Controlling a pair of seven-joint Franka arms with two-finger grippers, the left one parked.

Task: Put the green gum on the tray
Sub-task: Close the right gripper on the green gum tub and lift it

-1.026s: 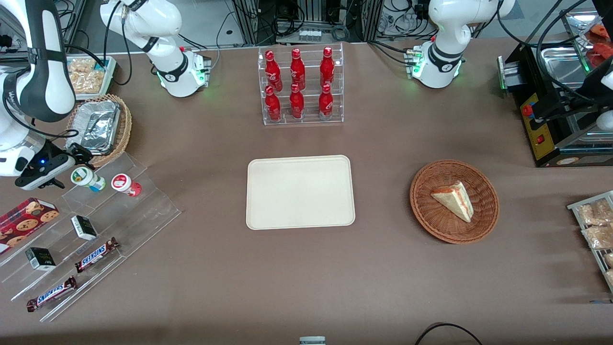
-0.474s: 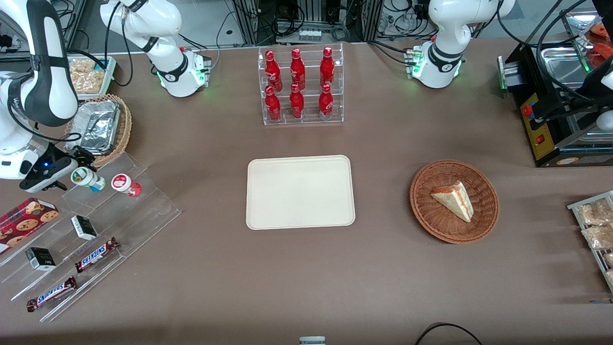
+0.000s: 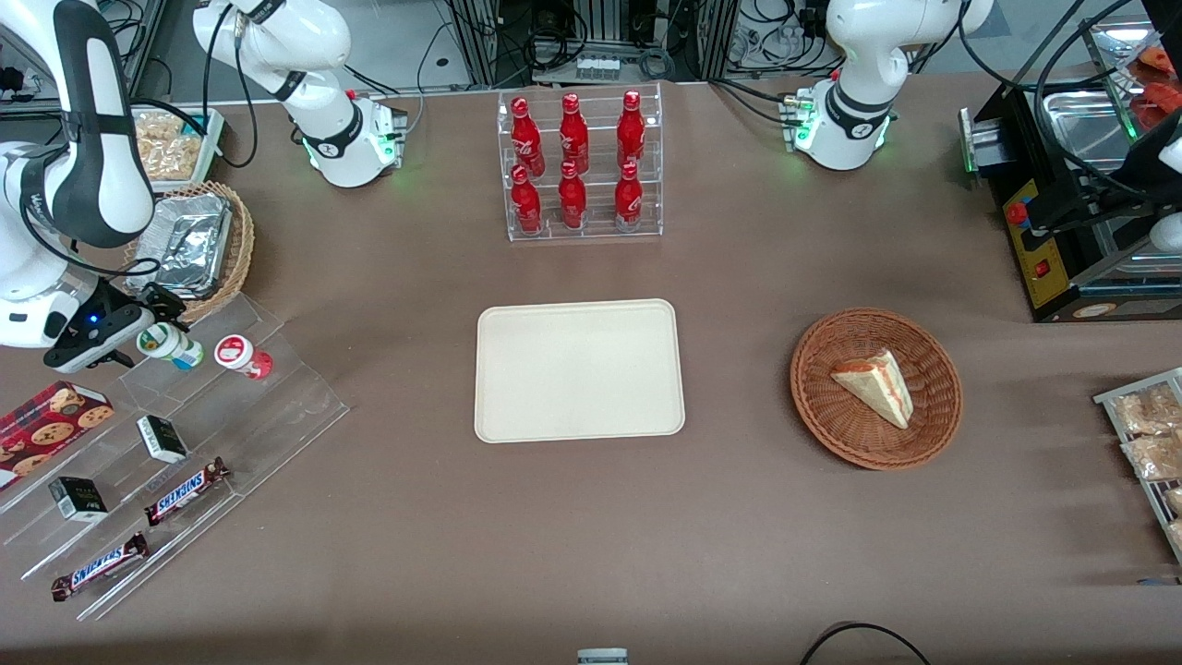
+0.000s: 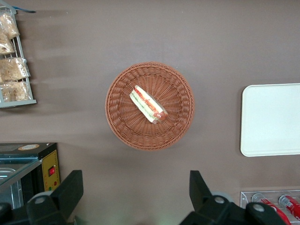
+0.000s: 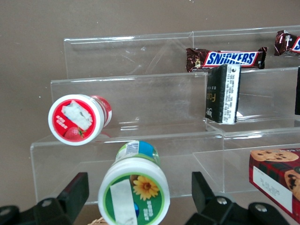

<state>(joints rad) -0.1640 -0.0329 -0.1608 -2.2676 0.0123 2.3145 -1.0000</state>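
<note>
The green gum [image 3: 168,343] is a small bottle with a white, green-faced lid, lying on the top step of a clear acrylic riser [image 3: 185,434] toward the working arm's end of the table. In the right wrist view the green gum [image 5: 134,190] lies lid-first between my two black fingers [image 5: 75,194], with a gap on each side. My gripper [image 3: 138,325] is open around the lid end and touches nothing. The cream tray [image 3: 579,369] lies bare at the table's middle; the tray's edge also shows in the left wrist view [image 4: 272,119].
A red-lidded bottle [image 3: 242,356] lies beside the green gum [image 5: 77,118]. Snickers bars [image 3: 185,489], black boxes [image 3: 162,438] and a cookie box [image 3: 46,420] share the riser. A foil-filled basket [image 3: 194,245] stands close by. A cola rack [image 3: 582,166] and a sandwich basket [image 3: 875,388] stand elsewhere.
My gripper has moved slightly toward the green gum, farther from the front camera, closing in around its lid end. The gum has not moved.
</note>
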